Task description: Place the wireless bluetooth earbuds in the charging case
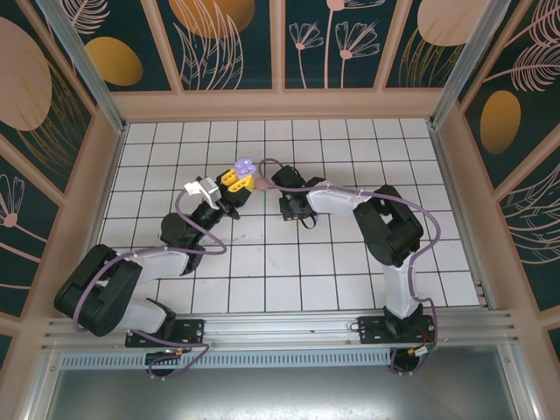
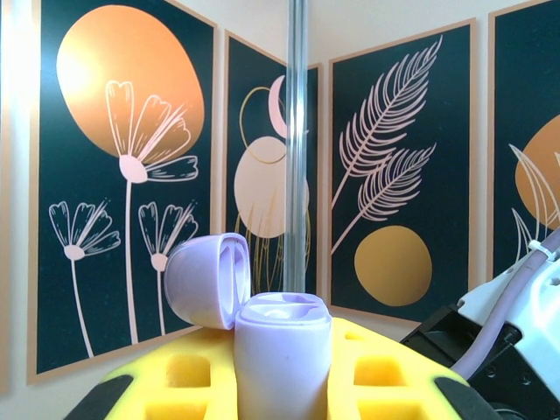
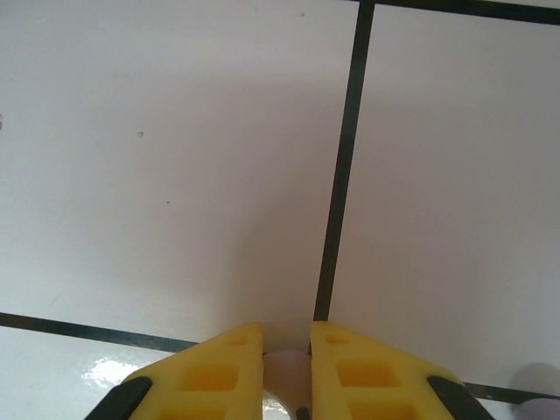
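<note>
Your right gripper (image 3: 287, 350) has its yellow fingers (image 3: 210, 376) pinched nearly together on a small pale nub, most likely an earbud (image 3: 287, 374), just above the white tiled table (image 3: 175, 175). Treat the earbud as feather-light, hard and slick. It is smooth plastic, and it could squirt out of the pads if you squeeze harder or twist. Only a sliver shows, so you cannot tell which end leads, or whether it is pink or lavender.

Your left gripper (image 2: 282, 389) is clamped on the lower body of the case (image 2: 282, 337), held up off the table. The case looks stiff and light too, but it is rounded. Expect it to turn in the grip if you press off-centre, so push straight down into a recess. It is matte lavender, with its lid (image 2: 208, 282) flipped open to the left and pale recesses showing at the top.

From overhead, the case (image 1: 244, 166) sits just left of the right gripper (image 1: 296, 208), near but apart.
</note>
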Tool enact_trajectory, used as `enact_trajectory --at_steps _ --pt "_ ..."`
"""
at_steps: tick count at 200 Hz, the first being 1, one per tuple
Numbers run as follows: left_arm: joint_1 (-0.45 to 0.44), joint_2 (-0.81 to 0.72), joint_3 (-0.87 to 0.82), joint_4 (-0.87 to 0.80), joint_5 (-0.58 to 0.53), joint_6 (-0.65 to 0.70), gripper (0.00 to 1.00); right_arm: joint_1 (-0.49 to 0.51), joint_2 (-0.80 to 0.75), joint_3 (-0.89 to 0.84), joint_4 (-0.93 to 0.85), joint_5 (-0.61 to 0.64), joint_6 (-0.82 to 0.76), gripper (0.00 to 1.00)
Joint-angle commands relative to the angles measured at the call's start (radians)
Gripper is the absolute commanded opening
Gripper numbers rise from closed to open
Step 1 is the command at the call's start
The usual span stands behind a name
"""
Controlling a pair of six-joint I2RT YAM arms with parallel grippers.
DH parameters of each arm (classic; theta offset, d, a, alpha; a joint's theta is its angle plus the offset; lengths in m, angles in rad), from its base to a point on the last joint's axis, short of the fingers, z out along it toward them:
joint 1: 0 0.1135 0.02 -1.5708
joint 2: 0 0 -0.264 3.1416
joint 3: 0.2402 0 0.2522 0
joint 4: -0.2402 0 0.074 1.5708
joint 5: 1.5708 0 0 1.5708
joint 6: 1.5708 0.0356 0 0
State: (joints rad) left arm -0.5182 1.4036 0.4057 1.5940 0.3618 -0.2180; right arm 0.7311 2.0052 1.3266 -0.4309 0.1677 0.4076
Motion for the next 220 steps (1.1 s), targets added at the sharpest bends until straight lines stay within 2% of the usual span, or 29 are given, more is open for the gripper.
enact_trajectory --at_steps 1,67,146,175,220 --pt "-0.006 -0.002 0.018 0.064 0.020 0.005 0.00 0.005 -0.027 -0.031 -0.029 0.009 0.020 0.16" --pt "-0.006 -0.041 0.033 0.015 0.051 0.048 0.00 -0.043 -0.239 -0.075 -0.013 0.024 0.039 0.16" --pt "-0.006 -0.091 0.094 -0.164 0.187 0.179 0.00 -0.058 -0.538 0.008 0.066 0.067 -0.039 0.16" --pt "-0.006 -0.082 0.109 -0.174 0.227 0.182 0.00 -0.053 -0.614 0.049 0.133 0.032 -0.081 0.16" --pt "-0.011 -0.040 0.129 -0.128 0.234 0.138 0.00 -0.029 -0.704 0.038 0.289 -0.090 -0.128 0.17"
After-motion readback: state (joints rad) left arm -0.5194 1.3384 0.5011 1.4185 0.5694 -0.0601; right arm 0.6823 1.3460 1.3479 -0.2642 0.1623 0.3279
